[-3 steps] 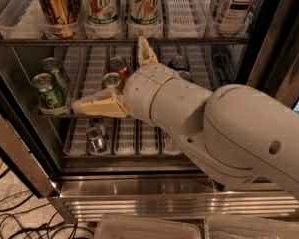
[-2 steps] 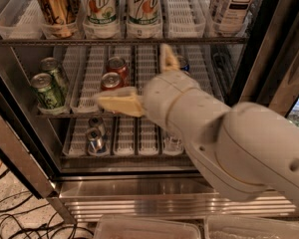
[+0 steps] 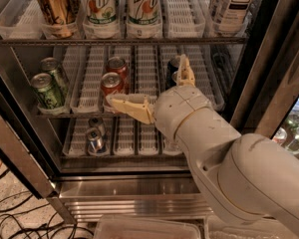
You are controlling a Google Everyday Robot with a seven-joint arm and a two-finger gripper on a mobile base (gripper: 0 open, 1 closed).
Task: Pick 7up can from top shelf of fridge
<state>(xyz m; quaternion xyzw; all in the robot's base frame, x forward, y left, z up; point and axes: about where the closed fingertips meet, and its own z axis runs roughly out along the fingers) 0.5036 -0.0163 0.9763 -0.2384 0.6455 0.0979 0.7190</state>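
Two 7up cans [image 3: 100, 6] [image 3: 142, 6] stand side by side in white lane trays on the top shelf [image 3: 119, 42] of the fridge [image 3: 25, 156], tops cut off by the frame. My gripper [image 3: 146, 79] is open and empty, with its fingers spread wide. It hangs in front of the middle rack, below the top shelf and a little right of the right-hand 7up can. One finger [image 3: 124, 104] points left and the other [image 3: 184, 69] points up.
A bronze-gold can [image 3: 54, 6] stands left of the 7up cans and a tea bottle [image 3: 236, 1] at the far right. The middle rack holds green cans [image 3: 47, 91], red cans [image 3: 112, 82] and a dark can [image 3: 172, 66]. Silver cans [image 3: 94, 137] lie lower. Door frame [image 3: 271, 59] at right.
My gripper and arm have moved to the right in front of the middle rack, fingers still spread. The cans have not moved.
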